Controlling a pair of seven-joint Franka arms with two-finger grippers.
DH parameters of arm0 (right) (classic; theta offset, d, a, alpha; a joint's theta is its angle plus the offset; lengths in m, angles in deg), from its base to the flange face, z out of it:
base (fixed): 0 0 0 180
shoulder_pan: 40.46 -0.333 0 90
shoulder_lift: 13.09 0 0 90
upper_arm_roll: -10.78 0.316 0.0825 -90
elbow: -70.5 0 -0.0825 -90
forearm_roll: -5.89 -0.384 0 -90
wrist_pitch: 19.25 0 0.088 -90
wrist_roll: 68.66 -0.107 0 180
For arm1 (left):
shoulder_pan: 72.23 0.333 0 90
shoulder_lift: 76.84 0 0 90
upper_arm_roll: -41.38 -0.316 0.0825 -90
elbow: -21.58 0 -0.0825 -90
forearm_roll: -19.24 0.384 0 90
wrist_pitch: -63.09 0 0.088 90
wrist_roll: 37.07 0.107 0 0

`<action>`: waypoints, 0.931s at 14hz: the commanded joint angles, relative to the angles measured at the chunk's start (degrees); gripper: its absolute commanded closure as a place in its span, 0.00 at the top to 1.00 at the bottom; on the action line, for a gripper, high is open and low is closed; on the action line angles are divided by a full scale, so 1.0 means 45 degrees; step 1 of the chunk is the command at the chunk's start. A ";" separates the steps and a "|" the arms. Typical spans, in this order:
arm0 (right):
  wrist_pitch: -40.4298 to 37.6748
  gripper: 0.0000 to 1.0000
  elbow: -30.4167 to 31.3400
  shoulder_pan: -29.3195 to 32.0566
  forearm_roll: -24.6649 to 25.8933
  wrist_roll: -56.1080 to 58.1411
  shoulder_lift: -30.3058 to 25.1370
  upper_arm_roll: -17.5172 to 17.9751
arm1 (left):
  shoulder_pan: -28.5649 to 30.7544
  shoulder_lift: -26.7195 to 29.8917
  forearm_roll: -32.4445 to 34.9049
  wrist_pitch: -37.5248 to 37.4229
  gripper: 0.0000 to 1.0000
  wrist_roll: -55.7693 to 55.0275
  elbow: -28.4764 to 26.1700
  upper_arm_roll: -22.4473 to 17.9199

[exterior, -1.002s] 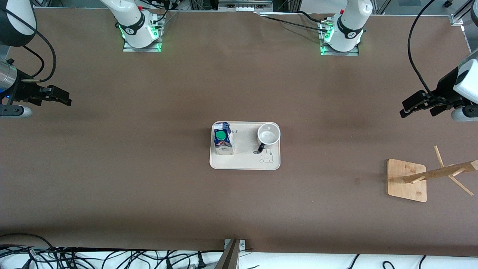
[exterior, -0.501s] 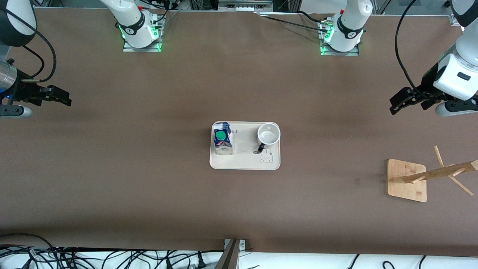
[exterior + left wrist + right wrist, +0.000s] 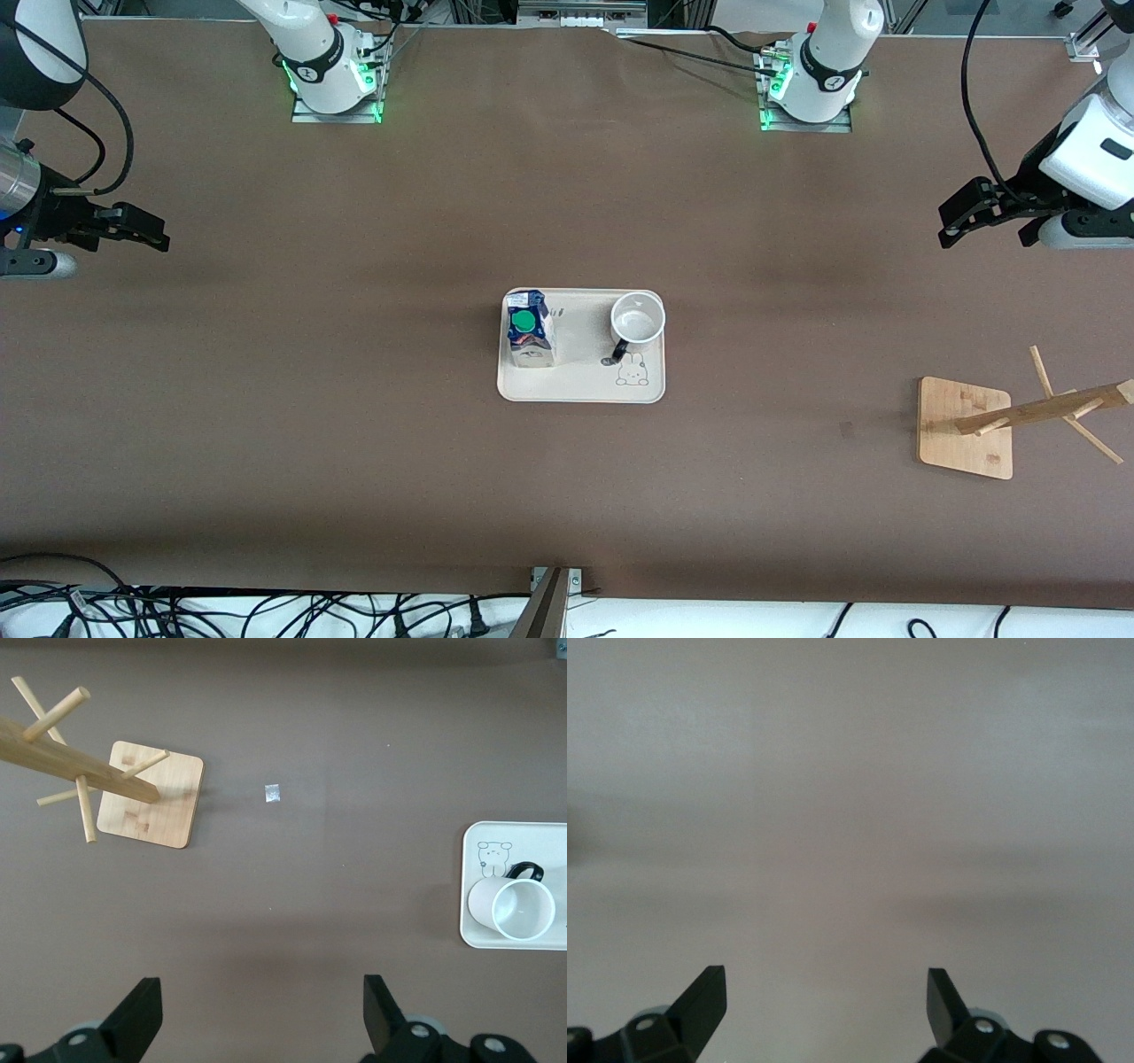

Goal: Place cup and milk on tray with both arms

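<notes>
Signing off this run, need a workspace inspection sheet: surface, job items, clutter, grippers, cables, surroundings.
Surface: brown table, one small speck near the rack.
Job's things: milk and cup upright on the tray, apart.
Clutter: wooden rack toward the left arm's end.
Grippers: left gripper open, empty, over bare table; right gripper open, empty, over bare table.
Cables: black cables bundled off the table's near edge.
Surroundings: arm bases lit green.

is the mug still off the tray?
No, in the front view the mug stands on the tray, beside the milk carton, with nothing gripping it.
</notes>
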 commanded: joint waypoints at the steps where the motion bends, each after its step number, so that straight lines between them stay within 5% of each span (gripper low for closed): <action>1: -0.0001 1.00 -0.0079 0.0046 0.0050 0.0106 -0.0019 0.0068 | 0.0028 0.0041 -0.0929 -0.0413 1.00 -0.0323 0.0310 -0.0263; 3: -0.0001 1.00 -0.0079 0.0046 0.0050 0.0086 -0.0019 0.0068 | -0.0068 0.0022 -0.1770 -0.0414 1.00 -0.0209 0.0213 -0.1393; 13: -0.0001 1.00 -0.0059 0.0046 0.0050 0.0086 -0.0019 0.0068 | -0.0498 0.0041 -0.0504 -0.1463 1.00 0.0984 0.0465 -0.1340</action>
